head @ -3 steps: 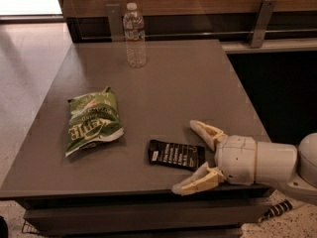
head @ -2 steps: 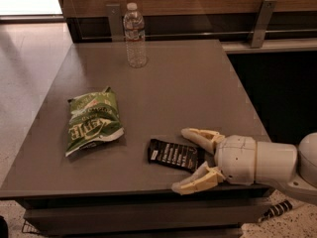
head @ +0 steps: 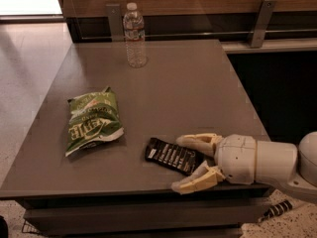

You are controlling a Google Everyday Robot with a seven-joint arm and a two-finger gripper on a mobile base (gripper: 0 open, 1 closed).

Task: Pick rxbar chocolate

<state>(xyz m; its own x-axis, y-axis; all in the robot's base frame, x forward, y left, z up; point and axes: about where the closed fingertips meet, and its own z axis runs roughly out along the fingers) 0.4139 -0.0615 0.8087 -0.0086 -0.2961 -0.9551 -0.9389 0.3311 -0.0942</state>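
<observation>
The rxbar chocolate (head: 168,154) is a small flat black wrapper with rows of white text. It lies on the grey table (head: 178,78) near the front edge, right of centre. My gripper (head: 185,163) reaches in from the right at table height. Its two cream fingers straddle the bar's right end, one finger (head: 195,141) behind it and one in front. The fingers are closing in on the bar, with its right end between them. The bar still rests on the table.
A crinkled green chip bag (head: 91,121) lies at the left of the table. A clear water bottle (head: 134,35) stands upright at the back. A wooden wall with metal brackets runs behind the table. The table's front edge is just below the gripper.
The gripper has barely moved, but its fingers have drawn closer together around the bar's right end. The bar has turned slightly; the bag and bottle have not moved.
</observation>
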